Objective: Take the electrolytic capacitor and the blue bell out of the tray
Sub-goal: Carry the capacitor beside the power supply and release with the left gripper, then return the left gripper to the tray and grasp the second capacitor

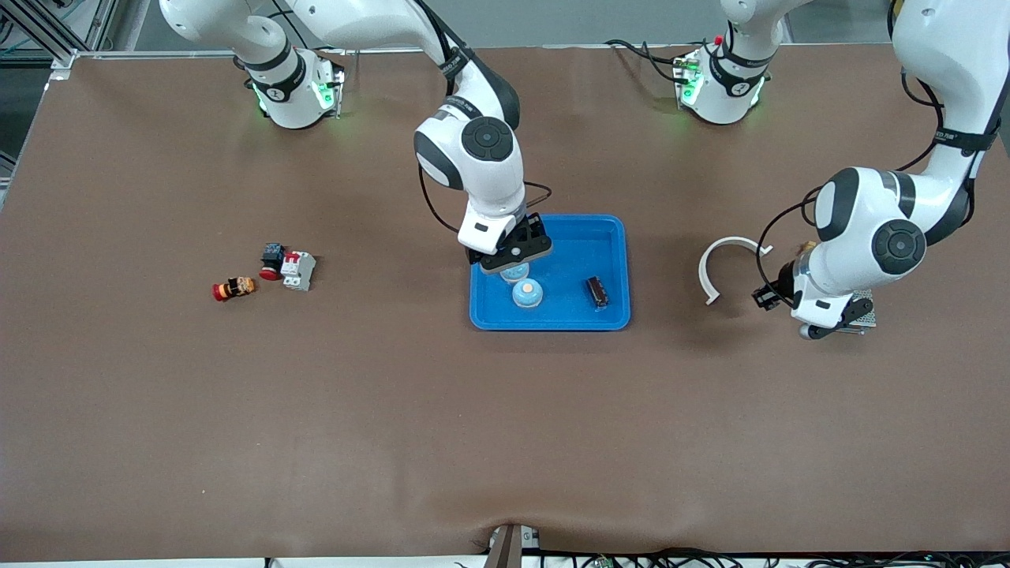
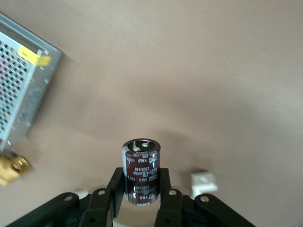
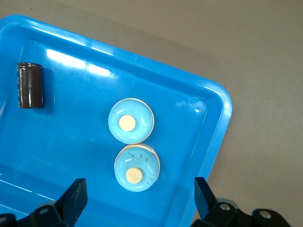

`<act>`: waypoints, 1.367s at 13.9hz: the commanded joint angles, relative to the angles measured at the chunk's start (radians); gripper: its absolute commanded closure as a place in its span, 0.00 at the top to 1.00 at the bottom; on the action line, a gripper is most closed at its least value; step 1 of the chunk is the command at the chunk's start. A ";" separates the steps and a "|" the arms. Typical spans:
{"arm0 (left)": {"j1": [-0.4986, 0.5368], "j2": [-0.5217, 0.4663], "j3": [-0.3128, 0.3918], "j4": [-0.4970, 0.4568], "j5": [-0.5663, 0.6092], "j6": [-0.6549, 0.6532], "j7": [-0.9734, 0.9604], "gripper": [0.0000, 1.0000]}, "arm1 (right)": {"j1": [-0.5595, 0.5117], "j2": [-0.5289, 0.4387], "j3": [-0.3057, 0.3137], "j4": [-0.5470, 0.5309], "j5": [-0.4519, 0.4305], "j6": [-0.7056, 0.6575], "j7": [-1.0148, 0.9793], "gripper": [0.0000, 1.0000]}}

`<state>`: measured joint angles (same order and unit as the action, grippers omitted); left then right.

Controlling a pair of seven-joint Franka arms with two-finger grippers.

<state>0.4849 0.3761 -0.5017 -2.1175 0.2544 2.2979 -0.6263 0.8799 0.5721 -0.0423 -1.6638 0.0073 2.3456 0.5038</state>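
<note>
Left pincer (image 2: 137,201): clenched on a capacitor (image 2: 141,170), held upright over bare tabletop (image 2: 189,71) beside the mesh box (image 2: 23,75), apparently for set-down.
Right pincer (image 3: 139,201): released, jaws wide over the tray (image 1: 611,237), well above the bells.
Tray contents: two blue bells touching, second bell (image 3: 131,121); another capacitor (image 3: 31,85) lying apart.

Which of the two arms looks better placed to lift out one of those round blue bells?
The right. Its open right gripper hangs directly over the two blue bells in the tray. The left gripper is shut on a capacitor at the left arm's end of the table.
</note>
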 commanded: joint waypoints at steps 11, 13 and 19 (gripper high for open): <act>0.115 0.096 -0.015 -0.036 0.183 0.080 -0.001 1.00 | 0.030 0.083 -0.018 -0.022 -0.075 0.115 0.035 1.00; 0.110 0.089 -0.021 -0.024 0.183 0.077 -0.012 1.00 | 0.028 0.087 -0.027 -0.021 -0.096 0.116 0.033 1.00; 0.092 0.076 -0.126 0.045 0.180 0.012 -0.033 1.00 | 0.031 0.107 -0.030 -0.016 -0.104 0.132 0.033 1.00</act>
<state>0.5931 0.4630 -0.5959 -2.1031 0.4131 2.3541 -0.6295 0.9119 0.6656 -0.0741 -1.6888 -0.0641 2.4655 0.5127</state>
